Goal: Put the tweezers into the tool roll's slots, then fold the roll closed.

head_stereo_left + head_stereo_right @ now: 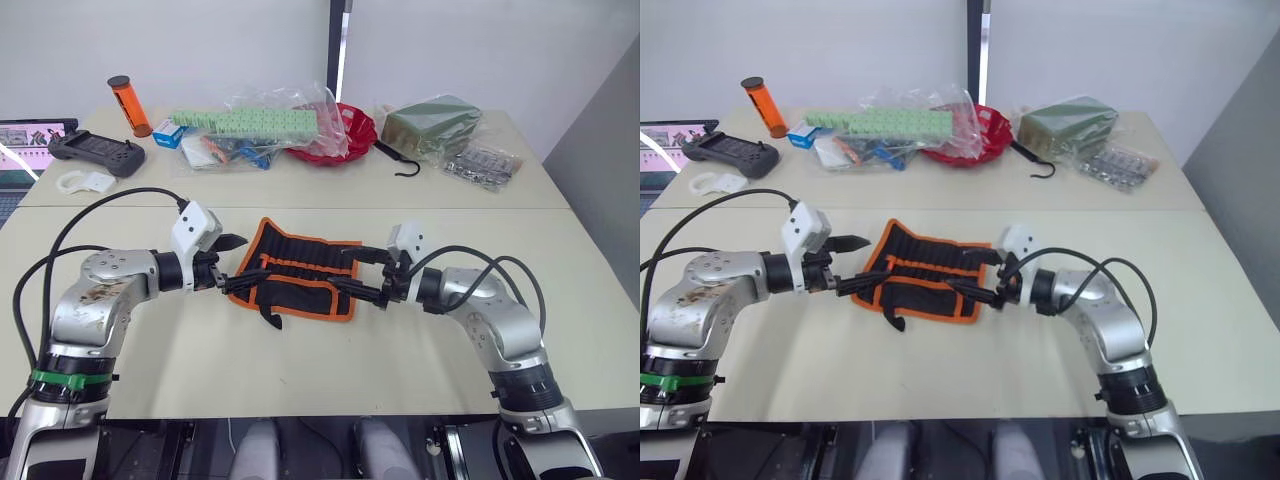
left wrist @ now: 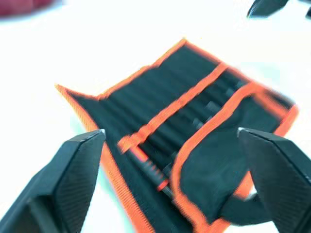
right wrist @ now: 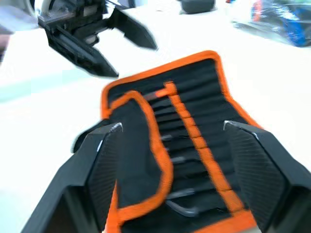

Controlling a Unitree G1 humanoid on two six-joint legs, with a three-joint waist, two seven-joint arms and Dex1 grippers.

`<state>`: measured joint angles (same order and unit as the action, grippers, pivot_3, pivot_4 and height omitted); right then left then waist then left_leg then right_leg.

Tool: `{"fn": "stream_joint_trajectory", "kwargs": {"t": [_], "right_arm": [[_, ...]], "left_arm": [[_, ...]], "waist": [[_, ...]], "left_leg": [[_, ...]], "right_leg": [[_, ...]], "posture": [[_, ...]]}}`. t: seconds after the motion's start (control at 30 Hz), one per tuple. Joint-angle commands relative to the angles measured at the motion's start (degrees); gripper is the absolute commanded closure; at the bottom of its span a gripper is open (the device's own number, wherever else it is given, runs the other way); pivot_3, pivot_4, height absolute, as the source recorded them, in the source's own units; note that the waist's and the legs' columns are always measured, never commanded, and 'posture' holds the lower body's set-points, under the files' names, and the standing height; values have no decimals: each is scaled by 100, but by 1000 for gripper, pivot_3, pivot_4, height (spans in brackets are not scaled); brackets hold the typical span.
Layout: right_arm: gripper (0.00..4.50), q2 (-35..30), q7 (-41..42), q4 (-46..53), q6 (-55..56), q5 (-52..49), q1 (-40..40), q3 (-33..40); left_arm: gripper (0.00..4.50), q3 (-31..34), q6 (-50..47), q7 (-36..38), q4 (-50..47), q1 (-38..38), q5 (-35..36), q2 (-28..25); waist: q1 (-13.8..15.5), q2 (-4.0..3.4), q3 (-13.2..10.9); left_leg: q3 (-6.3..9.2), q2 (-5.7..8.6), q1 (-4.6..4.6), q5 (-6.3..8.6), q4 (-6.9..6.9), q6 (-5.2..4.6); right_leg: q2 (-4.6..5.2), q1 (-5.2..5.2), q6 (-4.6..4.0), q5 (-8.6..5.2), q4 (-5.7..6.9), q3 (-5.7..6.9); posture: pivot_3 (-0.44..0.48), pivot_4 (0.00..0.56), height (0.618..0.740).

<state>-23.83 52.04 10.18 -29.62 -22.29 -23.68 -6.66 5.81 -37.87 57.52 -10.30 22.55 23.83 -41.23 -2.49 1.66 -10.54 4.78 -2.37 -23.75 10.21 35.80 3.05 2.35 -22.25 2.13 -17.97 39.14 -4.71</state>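
The tool roll (image 1: 300, 268), black with orange edging, lies unrolled mid-table, with its near flap (image 3: 133, 160) folded over the lower part. Tweezers (image 3: 176, 159) sit in the slots (image 2: 194, 109), their slim ends showing beside an orange band; one tool has a red grip (image 2: 151, 168). A black strap (image 1: 268, 312) trails at the near edge. My left gripper (image 1: 240, 262) is open at the roll's left edge, its fingers (image 2: 77, 160) hovering above the fabric. At the right edge, my right gripper (image 1: 362, 275) is also open and holds nothing.
Along the back stand a red tray (image 1: 345, 135), a black hook (image 1: 405, 162), bags of green blocks (image 1: 250, 125), a green box (image 1: 430, 125), a bag of parts (image 1: 485, 165), an orange cylinder (image 1: 130, 105), a controller (image 1: 95, 152) and a laptop (image 1: 20, 150).
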Motion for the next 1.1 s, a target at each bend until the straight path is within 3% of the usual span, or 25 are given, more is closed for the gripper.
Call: {"fn": "stream_joint_trajectory", "kwargs": {"t": [0.03, 0.3, 0.4, 0.6, 0.87, 1.1], "right_arm": [[1643, 115, -114, 232, -1, 44, 34, -275], [4401, 450, -601, -202, 346, 803, 31, -1013], [4500, 554, -731, -431, 506, 1018, -33, -1117], [4500, 763, -1045, -1000, 820, 1448, -49, -1251], [4500, 704, -1247, -1284, 845, 1666, 142, -1231], [4500, 591, -1305, -1180, 769, 1675, 306, -1172]], "left_arm": [[783, 84, -126, -137, -528, -217, 325, 88], [3451, -732, 257, -825, -555, -786, -172, 706], [4466, -850, 337, -1015, -421, -696, -275, 919], [4491, -1062, 617, -1621, 48, -498, -577, 1609], [4491, -878, 1309, -1871, 793, -756, -1023, 1449], [4491, -606, 1592, -1981, 957, -838, -891, 1488]], "waist": [[0, 0, 0], [19, 0, 0], [21, 0, 0], [25, 1, 1], [1, 1, 5], [14, 1, 11]], "left_leg": [[0, 0, 1, 0, 0, 0], [-1, 2, 0, 0, 3, 0], [-1, 2, 0, 0, 4, 0], [-1, 5, 0, 0, 3, 0], [-2, 5, 28, 0, 0, 0], [-2, 6, 64, 0, -1, 1]], "right_leg": [[0, 0, 0, 0, 0, 0], [1, 0, 0, 0, -1, -3], [1, 0, -1, 1, 0, -2], [3, 1, 0, 1, -1, -4], [4, 20, 0, 1, 2, -5], [4, 60, 2, -1, -5, -6]], "posture": [[0, 150, 740], [0, 150, 740], [0, 150, 740], [0, 150, 740], [0, 150, 740], [0, 150, 740]]}}
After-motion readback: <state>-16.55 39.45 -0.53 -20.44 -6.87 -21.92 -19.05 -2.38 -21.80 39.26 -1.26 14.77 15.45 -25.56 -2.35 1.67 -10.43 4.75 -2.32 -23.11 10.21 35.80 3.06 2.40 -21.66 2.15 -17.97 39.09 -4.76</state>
